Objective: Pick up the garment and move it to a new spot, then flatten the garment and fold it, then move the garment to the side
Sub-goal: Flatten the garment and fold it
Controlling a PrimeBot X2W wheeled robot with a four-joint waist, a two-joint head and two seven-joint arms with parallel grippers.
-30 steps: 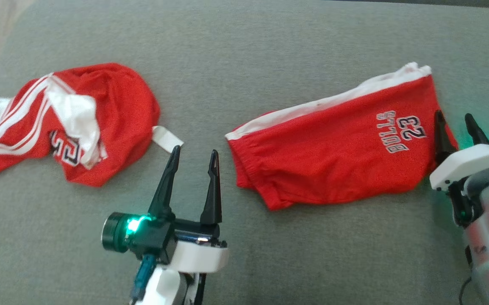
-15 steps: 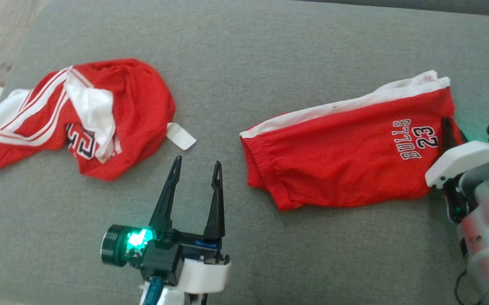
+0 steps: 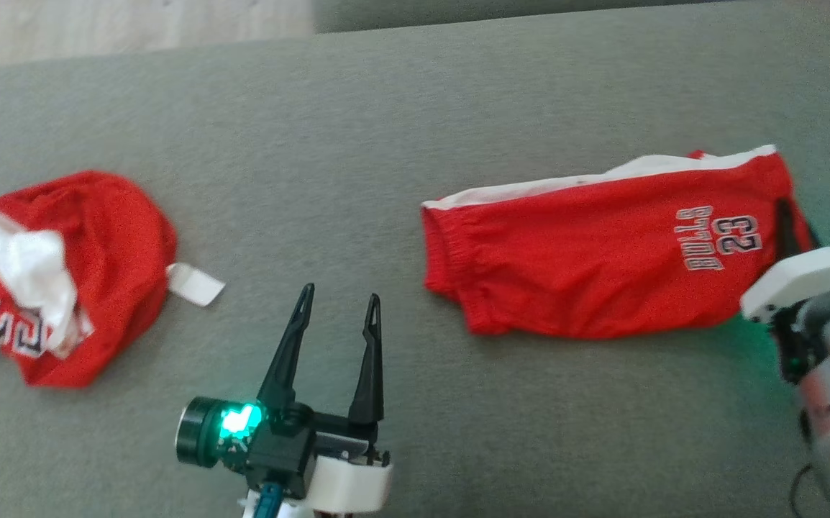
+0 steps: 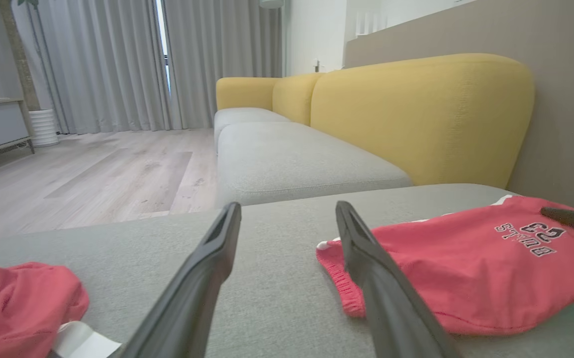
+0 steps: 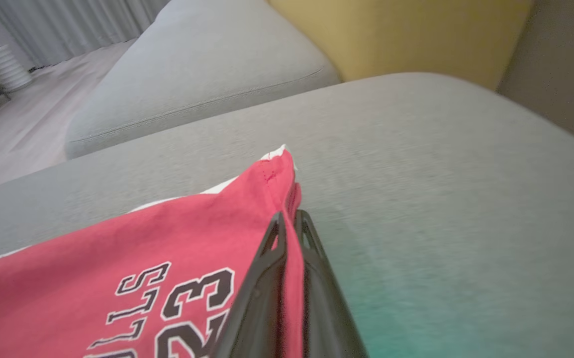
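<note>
The garment, red shorts (image 3: 587, 259) with a white side stripe and "BULLS 23" lettering, lies fairly flat on the right half of the grey cushion (image 3: 386, 129). My right gripper (image 3: 787, 216) is shut on the shorts' right-hand edge. The right wrist view shows its two fingers pinching a fold of the red fabric (image 5: 143, 248) at the tips (image 5: 289, 216). My left gripper (image 3: 339, 295) hovers open and empty over bare cushion, left of the shorts' waistband. In the left wrist view its fingers (image 4: 288, 206) frame bare cushion.
A crumpled red-and-white jersey (image 3: 62, 273) with a white tag (image 3: 195, 283) lies at the cushion's left side. Beyond the cushion are a grey sofa seat (image 4: 292, 164), yellow backrests (image 4: 416, 114) and wooden floor (image 4: 93, 169).
The right gripper has gone from open beside the shorts' edge to shut on it. The head camera has shifted, so the whole picture slid. The left gripper stays open.
</note>
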